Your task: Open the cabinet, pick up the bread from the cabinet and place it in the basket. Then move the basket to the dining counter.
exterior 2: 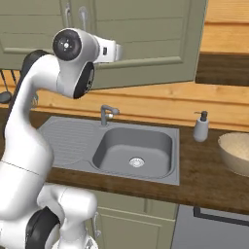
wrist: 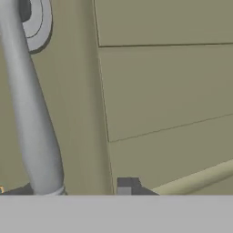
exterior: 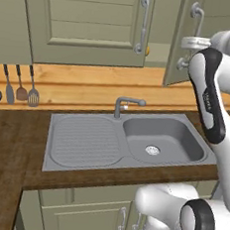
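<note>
A: While the right door (exterior: 180, 41) of the sage-green wall cabinet (exterior: 91, 25) is standing swung out over the table (exterior: 10, 141), you are only getting through the opening step.

B: And what is waiting?

A: You are seeing a sliver of the orange bread (exterior: 147, 51) at the gap between the doors; the basket (exterior 2: 237, 151) is sitting beside the soap dispenser (exterior 2: 201, 126). Picking, placing and carrying are all waiting.

B: And your tool?

A: Your tool (wrist: 82, 189) is sitting at the curved bar handle (wrist: 32, 113), fingertips straddling it; whether it is pinching or letting go, you cannot tell.
</note>
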Controlling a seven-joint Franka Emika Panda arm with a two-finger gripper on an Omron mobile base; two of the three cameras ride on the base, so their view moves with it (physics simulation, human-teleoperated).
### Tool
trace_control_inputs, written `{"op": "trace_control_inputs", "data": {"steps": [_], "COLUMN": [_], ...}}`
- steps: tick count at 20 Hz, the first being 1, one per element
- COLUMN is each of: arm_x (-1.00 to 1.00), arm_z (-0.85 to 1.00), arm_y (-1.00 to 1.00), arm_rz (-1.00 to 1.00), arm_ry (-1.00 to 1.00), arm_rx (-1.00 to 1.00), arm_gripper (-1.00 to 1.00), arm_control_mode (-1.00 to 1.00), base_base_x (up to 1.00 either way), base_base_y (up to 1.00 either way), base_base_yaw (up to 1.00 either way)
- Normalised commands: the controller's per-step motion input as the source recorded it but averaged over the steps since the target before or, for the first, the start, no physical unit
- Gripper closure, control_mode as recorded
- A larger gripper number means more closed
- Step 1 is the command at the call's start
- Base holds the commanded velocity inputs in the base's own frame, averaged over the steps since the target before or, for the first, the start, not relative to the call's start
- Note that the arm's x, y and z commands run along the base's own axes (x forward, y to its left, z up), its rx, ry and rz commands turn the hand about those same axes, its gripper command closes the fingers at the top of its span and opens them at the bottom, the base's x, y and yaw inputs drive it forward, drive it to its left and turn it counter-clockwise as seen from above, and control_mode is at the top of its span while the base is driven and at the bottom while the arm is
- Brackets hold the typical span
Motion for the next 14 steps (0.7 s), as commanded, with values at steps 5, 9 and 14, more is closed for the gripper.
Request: {"op": "trace_control_inputs", "data": {"steps": [5,9,14], "arm_x": [-0.84,-0.8,-0.6], "arm_z": [0.1,0.02,0.0], "arm_y": [-1.0,-1.0,-1.0], "arm_rz": [0.0,0.0,0.0], "arm_ry": [0.0,0.0,-0.02], "arm_rx": [0.06,0.08,0.09], "arm_gripper": [1.0,1.0,1.0], "arm_control_mode": [-1.0,-1.0,-1.0], "base_base_x": [0.0,0.0,0.0], "base_base_y": [0.0,0.0,0.0], "base_base_yaw": [0.0,0.0,0.0]}}
